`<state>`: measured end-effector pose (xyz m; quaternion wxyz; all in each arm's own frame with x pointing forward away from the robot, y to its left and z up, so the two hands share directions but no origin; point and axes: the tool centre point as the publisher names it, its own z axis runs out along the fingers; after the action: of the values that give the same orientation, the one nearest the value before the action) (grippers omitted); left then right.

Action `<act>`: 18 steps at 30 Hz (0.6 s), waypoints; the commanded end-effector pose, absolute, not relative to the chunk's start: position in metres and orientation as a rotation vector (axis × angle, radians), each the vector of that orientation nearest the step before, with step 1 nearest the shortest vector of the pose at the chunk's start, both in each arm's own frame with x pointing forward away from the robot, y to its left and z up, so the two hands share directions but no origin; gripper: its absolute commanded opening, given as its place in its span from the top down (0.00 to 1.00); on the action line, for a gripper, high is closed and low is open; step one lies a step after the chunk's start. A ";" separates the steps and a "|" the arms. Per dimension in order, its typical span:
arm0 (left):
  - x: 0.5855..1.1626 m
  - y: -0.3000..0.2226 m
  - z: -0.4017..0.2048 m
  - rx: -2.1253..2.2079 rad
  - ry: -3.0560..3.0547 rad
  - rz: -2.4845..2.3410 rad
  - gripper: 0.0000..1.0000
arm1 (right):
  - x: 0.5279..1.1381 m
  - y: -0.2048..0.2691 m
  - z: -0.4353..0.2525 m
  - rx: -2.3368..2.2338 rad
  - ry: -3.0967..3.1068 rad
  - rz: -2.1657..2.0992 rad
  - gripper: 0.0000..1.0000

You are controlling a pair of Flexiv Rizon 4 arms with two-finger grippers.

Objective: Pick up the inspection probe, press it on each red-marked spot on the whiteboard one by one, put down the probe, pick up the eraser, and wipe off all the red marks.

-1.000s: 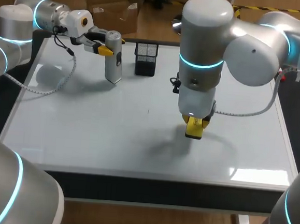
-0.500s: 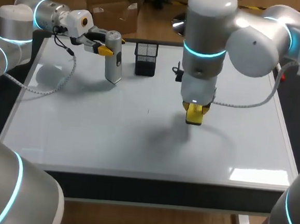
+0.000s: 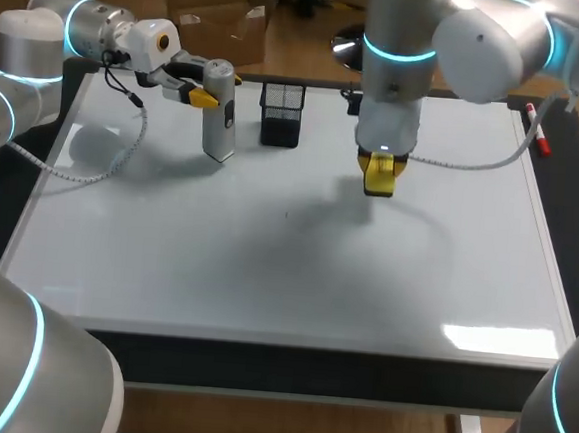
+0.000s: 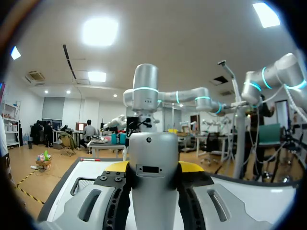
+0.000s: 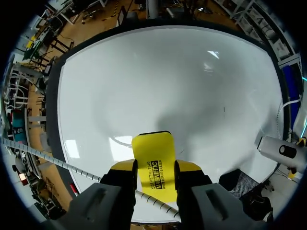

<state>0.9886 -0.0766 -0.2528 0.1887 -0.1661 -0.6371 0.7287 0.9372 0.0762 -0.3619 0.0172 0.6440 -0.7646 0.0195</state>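
Well, over on the left my left end effector point(image 3: 213, 88) is holding the inspection probe point(image 3: 218, 121) between both yellow tips. The grey tube is standing straight up near the far left corner of the whiteboard point(image 3: 166, 257), with its foot held up off the board. Just beside it, a black mesh basket point(image 3: 282, 114) is sitting on the board.

Going toward the middle, my right end effector point(image 5: 156, 166) is squeezing the yellow eraser point(image 5: 151, 148) from two sides, with its fingers only a little apart. It is hanging the eraser over the far middle of the board. The eraser is not touching the board but floating above it. At the far right a red pen point(image 3: 537, 131) is lying by the edge of the desk point(image 3: 567, 238).

I am seeing no red marks on the board – only one tiny dark tick point(image 3: 287, 214) near the middle. So I am guessing the wiping step is going on, and it is looking close to done. The next move is calling for a careful look for any red hiding somewhere. If some is there, the eraser needs to press flat and rub over it.
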 end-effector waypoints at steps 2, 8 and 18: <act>0.996 -0.075 -0.254 -0.619 -1.683 1.948 1.00 | 0.975 0.086 -0.372 1.979 -2.320 0.004 1.00; 0.996 -0.075 -0.254 -0.619 -1.683 1.948 1.00 | 0.997 0.090 -0.380 1.995 -2.309 -0.007 1.00; 0.996 -0.075 -0.254 -0.619 -1.683 1.948 1.00 | 1.025 0.088 -0.388 1.986 -2.340 -0.017 1.00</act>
<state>0.9885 -0.0767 -0.2527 0.1887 -0.1661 -0.6370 0.7287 1.0158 0.0864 -0.3855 0.0272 0.6468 -0.7622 -0.0001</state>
